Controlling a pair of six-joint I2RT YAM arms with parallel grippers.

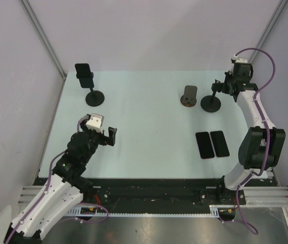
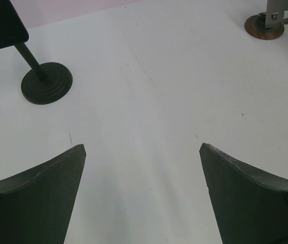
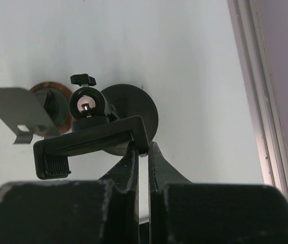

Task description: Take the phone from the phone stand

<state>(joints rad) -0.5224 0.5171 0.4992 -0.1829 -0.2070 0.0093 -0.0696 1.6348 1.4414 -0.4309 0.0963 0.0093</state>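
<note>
As phone (image 1: 84, 70) sits upright on stand (image 1: 95, 96) at table's (image 1: 144, 117) far-left corner, we favour nearer, open left end effector (image 1: 107, 137); right end effector (image 3: 142, 147) closed.

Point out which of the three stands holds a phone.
The black stand at far left, phone clamped on top; the wood-based stand and the right black stand are empty.

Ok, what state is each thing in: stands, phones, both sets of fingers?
Black round-base stand, far left: upright, black phone clamped in it.
Black clamp stand, right: upright, clamp empty.
Grey metal plate stand on brown base: upright, empty.
Two flat black phones: lying side by side, off any stand.
Left fingers: open, holding nothing.
Right fingers: shut on the black clamp stand's clamp.
</note>
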